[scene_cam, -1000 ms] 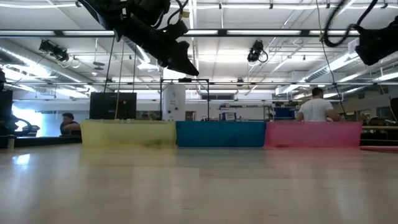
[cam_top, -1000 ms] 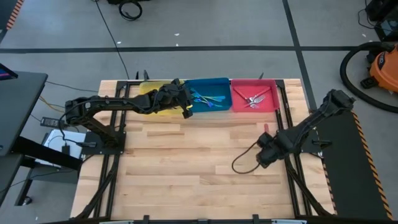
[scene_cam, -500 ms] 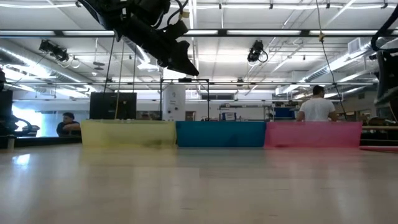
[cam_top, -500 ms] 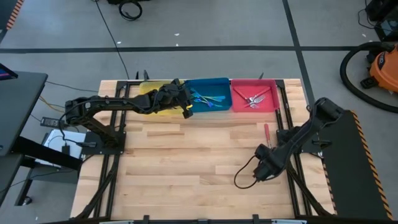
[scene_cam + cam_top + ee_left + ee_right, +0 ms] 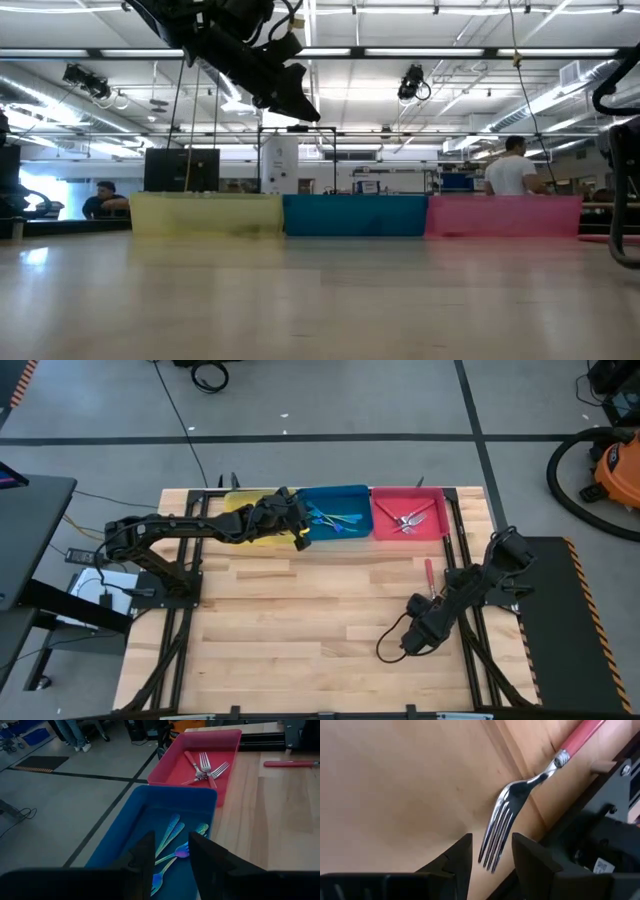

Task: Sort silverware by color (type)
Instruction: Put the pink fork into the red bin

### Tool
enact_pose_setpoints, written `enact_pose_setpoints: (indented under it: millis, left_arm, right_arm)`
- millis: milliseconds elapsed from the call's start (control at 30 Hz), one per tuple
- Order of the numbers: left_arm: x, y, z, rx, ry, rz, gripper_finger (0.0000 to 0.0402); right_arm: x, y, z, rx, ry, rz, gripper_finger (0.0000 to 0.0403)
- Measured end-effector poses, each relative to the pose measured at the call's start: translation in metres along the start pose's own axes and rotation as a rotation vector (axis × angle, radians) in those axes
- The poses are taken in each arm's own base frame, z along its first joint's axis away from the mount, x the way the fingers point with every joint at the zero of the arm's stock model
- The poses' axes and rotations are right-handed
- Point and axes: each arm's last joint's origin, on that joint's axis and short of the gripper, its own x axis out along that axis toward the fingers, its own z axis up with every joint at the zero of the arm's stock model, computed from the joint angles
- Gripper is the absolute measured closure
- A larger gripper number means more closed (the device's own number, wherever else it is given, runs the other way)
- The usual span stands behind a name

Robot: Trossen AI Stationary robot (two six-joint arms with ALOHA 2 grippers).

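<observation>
Forks fill the bins along the far edge of the wooden worktop (image 5: 300, 620): the yellow bin (image 5: 245, 505) on the left is mostly hidden under the left arm, blue-handled forks (image 5: 172, 840) lie in the blue bin (image 5: 150, 800), and pink-handled forks (image 5: 202, 767) lie in the red bin (image 5: 200, 740). The left claw (image 5: 170, 855) hangs above the blue bin's near wall, fingers narrowly parted, holding nothing. One pink-handled fork (image 5: 520, 800) lies loose by the worktop's right edge, beside the arm's frame. The right claw (image 5: 487, 852) sits low over its tines, fingers slightly apart, empty. The worktop's middle lies bare.
</observation>
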Motion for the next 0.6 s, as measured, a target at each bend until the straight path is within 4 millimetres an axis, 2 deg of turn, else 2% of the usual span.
enact_pose_setpoints:
  millis: [233, 333, 500, 600]
  left_arm:
    - [0.0000, -0.0001, 0.0000, 0.000, 0.000, 0.000, 0.0283]
    - [0.0000, 0.0000, 0.0000, -0.001, 0.000, 0.000, 0.0283]
    - [0.0000, -0.0001, 0.0000, -0.001, 0.000, 0.000, 0.0283]
    - [0.0000, 0.0000, 0.0000, -0.001, 0.000, 0.000, 0.0283]
  right_arm:
    - [0.0072, 0.0041, 0.0045, -0.006, -0.003, -0.050, 0.0275]
    - [0.0082, 0.0042, 0.0046, -0.001, 0.004, -0.060, 0.0304]
    - [0.0087, 0.0026, 0.0035, 0.008, 0.035, -0.082, 0.0378]
    - [0.0085, 0.0017, 0.0031, 0.014, 0.044, -0.091, 0.0391]
